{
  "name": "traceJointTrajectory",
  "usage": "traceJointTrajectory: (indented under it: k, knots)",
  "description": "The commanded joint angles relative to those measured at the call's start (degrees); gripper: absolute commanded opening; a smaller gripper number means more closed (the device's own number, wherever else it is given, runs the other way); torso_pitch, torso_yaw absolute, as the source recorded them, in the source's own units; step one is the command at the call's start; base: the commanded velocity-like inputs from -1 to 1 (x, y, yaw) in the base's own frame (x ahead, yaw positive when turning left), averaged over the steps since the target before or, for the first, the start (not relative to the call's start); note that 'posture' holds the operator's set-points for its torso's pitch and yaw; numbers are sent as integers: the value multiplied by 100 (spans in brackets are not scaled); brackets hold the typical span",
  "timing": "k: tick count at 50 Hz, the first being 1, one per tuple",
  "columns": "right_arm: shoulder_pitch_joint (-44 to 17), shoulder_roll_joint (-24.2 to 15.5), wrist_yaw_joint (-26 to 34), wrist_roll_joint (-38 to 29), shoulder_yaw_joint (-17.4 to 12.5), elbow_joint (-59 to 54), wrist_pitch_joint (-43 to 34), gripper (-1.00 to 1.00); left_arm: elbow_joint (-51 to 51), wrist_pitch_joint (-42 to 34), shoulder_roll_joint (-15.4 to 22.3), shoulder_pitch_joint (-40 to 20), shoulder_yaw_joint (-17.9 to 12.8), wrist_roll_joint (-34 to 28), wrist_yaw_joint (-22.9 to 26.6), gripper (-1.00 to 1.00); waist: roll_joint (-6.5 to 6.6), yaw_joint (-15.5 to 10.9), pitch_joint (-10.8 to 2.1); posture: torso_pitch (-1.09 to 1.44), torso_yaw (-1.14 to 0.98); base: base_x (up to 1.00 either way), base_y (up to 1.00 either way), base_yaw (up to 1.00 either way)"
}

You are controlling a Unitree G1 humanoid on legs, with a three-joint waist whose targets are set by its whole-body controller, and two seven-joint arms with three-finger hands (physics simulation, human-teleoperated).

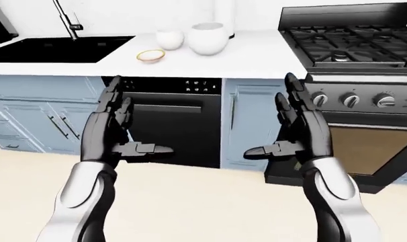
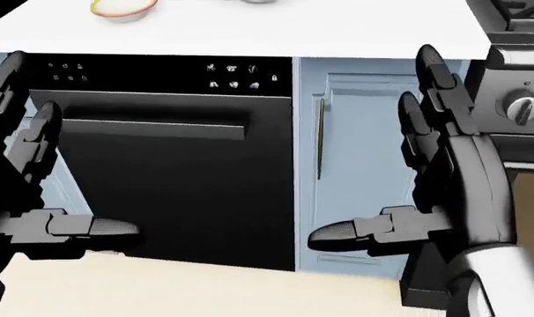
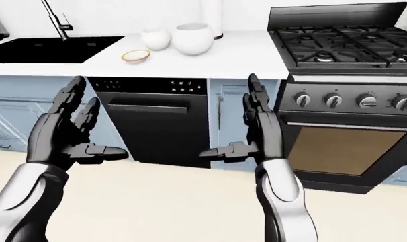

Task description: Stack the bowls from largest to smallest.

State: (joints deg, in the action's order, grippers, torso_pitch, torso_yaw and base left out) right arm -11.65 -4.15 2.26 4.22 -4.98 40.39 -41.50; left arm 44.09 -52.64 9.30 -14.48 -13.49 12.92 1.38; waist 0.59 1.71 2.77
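Left-eye view shows three bowls on the white bench (image 1: 257, 55): a large bowl (image 1: 208, 38), a medium bowl (image 1: 169, 38) beside it, and a small shallow bowl (image 1: 150, 55) nearer the sink (image 1: 55, 49). Left hand (image 1: 113, 132) and right hand (image 1: 299, 130) hover below, fingers wide, holding nothing. Rounded bowls may slip, perhaps toward the stove (image 1: 351, 43). Blue cabinets and a dishwasher (image 1: 168, 126) stand below.

The white counter (image 1: 257, 58) carries a large bowl (image 1: 208, 38), medium bowl (image 1: 169, 39) and small bowl (image 1: 150, 55).

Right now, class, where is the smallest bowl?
In the left-eye view, the small bowl sits on the white counter, left of two larger bowls, right of the sink.
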Motion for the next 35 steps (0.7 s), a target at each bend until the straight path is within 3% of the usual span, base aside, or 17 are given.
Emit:
traceJointTrajectory:
  k: [1,5,6,7,10,14,18,23,27,28,29,31,32,33,34,35]
  knots:
    - [-87,22,46,31,87,142,138,100,51,348,45,-10,-64,-56,-24,100,-38,-15,-46,0,0,48,42,0]
    - [-75,32,60,0,106,92,190,100,59,326,61,-9,-108,-23,-9,100,257,75,-140,0,0,48,42,0]
    - [-84,36,61,3,103,104,179,100,57,346,65,7,-132,-11,3,100,396,78,-174,0,0,48,42,0]
    - [-71,47,58,3,115,141,162,100,-32,462,45,52,-145,-10,17,100,621,55,-253,0,0,48,41,0]
    - [-65,52,66,-18,141,154,166,100,-95,580,33,145,-163,0,38,100,486,8,-64,0,0,48,42,0]
    - [-130,32,72,1,99,262,34,100,-5,452,97,68,-234,97,10,100,232,-114,-109,0,0,48,34,0]
    - [-149,21,87,12,87,312,-1,100,10,421,140,30,-284,182,20,100,331,-103,-111,0,0,48,0,0]
    - [-216,-21,90,76,-10,407,-128,100,15,425,178,3,-276,225,19,100,190,-183,-130,0,0,62,0,0]
    - [-229,-59,89,128,-80,471,-175,100,55,356,209,-38,-300,259,14,100,72,-156,-258,0,0,72,0,0]
    - [-230,-67,87,145,-99,502,-202,100,87,323,216,-45,-311,274,9,100,55,-162,-182,0,0,73,0,0]
    - [-221,-81,96,155,-115,495,-188,100,117,307,222,-36,-312,279,6,100,192,-115,-53,0,0,73,0,0]
    - [-223,-100,103,190,-163,515,-200,100,92,313,235,-67,-314,280,8,100,41,-71,142,0,0,56,0,0]
    - [-231,-109,101,213,-189,534,-214,100,131,270,241,-78,-321,295,-2,100,-61,-57,41,0,0,38,0,0]
    - [-244,-122,97,243,-216,565,-229,100,197,220,243,-76,-331,315,-13,100,-106,-67,-164,0,0,21,0,0]
    - [-260,-134,86,278,-251,617,-255,100,206,222,248,-78,-337,320,-11,100,-193,-113,-212,0,0,8,0,0]
    - [-257,-163,82,278,-246,671,-276,100,257,165,257,-90,-375,356,-18,100,-215,-114,-133,0,0,0,0,0]
